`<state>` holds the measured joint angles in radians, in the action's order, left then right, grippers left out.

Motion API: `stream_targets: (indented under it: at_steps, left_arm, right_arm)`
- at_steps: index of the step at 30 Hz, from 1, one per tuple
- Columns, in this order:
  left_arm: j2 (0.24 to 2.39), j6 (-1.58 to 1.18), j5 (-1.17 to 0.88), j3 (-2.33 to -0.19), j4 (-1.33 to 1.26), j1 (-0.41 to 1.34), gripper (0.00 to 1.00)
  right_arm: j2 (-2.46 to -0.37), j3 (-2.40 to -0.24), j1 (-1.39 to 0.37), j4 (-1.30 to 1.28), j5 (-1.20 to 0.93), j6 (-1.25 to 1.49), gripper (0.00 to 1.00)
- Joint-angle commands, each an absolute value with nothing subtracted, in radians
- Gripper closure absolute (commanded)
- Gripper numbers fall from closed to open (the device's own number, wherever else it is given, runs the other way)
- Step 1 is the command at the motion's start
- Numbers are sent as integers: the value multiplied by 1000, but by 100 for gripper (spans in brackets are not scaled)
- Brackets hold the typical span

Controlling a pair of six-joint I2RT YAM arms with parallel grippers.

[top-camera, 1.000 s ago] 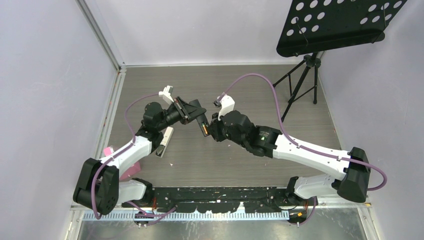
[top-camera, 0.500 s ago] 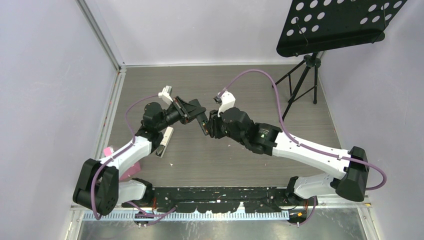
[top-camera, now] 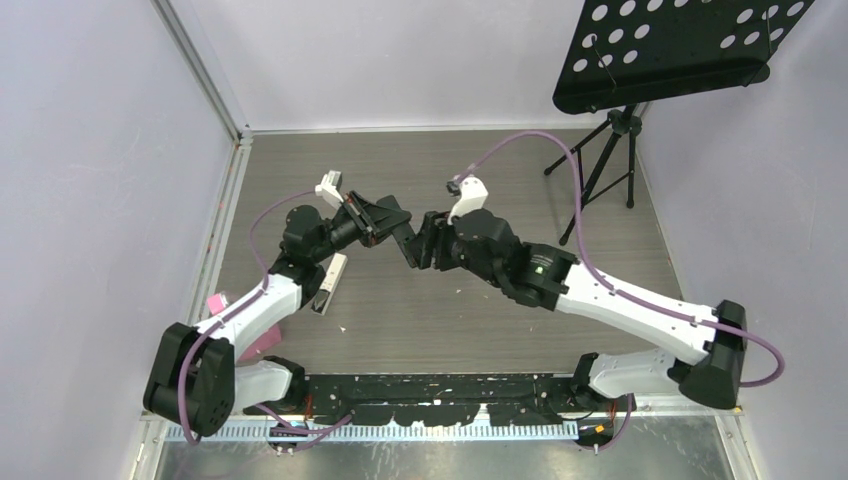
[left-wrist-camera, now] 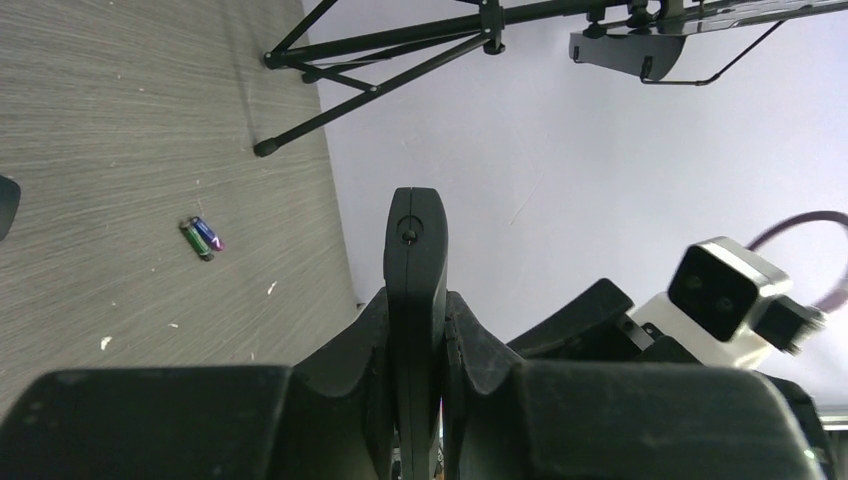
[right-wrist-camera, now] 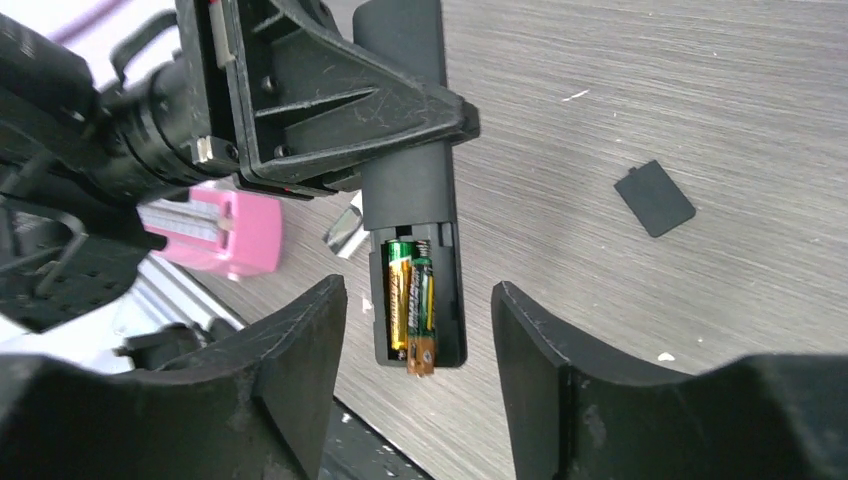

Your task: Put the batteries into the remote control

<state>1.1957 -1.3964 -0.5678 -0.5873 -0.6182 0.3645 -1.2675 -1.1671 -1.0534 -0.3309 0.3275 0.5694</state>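
My left gripper (left-wrist-camera: pixel 416 300) is shut on the black remote control (right-wrist-camera: pixel 410 180), holding it in the air by its upper part. The remote's open compartment faces my right wrist camera. Two batteries lie in it: an orange-gold one (right-wrist-camera: pixel 398 300) seated, and a green one (right-wrist-camera: pixel 422 310) whose orange end sticks out past the remote's lower edge. My right gripper (right-wrist-camera: pixel 418 290) stands open just short of the remote's end, its fingers either side and touching nothing. Two more batteries (left-wrist-camera: pixel 202 238), green and purple-blue, lie together on the table. From above, the two grippers meet at mid-table around the remote (top-camera: pixel 408 250).
The black battery cover (right-wrist-camera: pixel 654 198) lies on the wooden table to the right. A pink object (right-wrist-camera: pixel 215 232) sits near the table's left edge, and a silver remote-like bar (top-camera: pixel 330 283) lies beside the left arm. A music stand's tripod (top-camera: pixel 600 170) stands at the back right.
My right gripper has opened, letting go of the green battery in the compartment, and its wrist has shifted slightly back and right. The left gripper has kept its hold on the remote.
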Motion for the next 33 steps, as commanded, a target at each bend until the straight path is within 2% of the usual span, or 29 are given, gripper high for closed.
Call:
stream_targets:
  at_steps: [1, 4, 9, 15, 22, 25, 29, 33]
  left_arm:
    - [1153, -1457, -550, -595, -687, 368, 97]
    - [1139, -1492, -535, -596, -685, 368, 97]
    - [1120, -1642, -469, -574, -681, 368, 97]
    - [1108, -1758, -428, -568, -674, 380, 97]
    - [1121, -1831, -415, -567, -726, 399, 98]
    - [1127, -1838, -408, -570, -747, 407, 98]
    - [1137, -1836, -413, -578, -759, 410, 98]
    - [1142, -1835, -419, -576, -771, 410, 98]
  right_arm:
    - [-1110, -1049, -1022, -135, 309, 759, 36]
    - [-1043, -970, -1020, -30, 331, 802, 30]
    - [-992, -846, -1020, 157, 348, 902, 25]
    - [-1029, -808, -1020, 380, 235, 942, 25]
    - [-1037, -795, -1020, 416, 261, 996, 26]
    - [-1036, -793, -1020, 414, 260, 1018, 30]
    - [-1042, -791, -1020, 420, 258, 1029, 47]
    - [-1051, -794, -1020, 419, 260, 1035, 53]
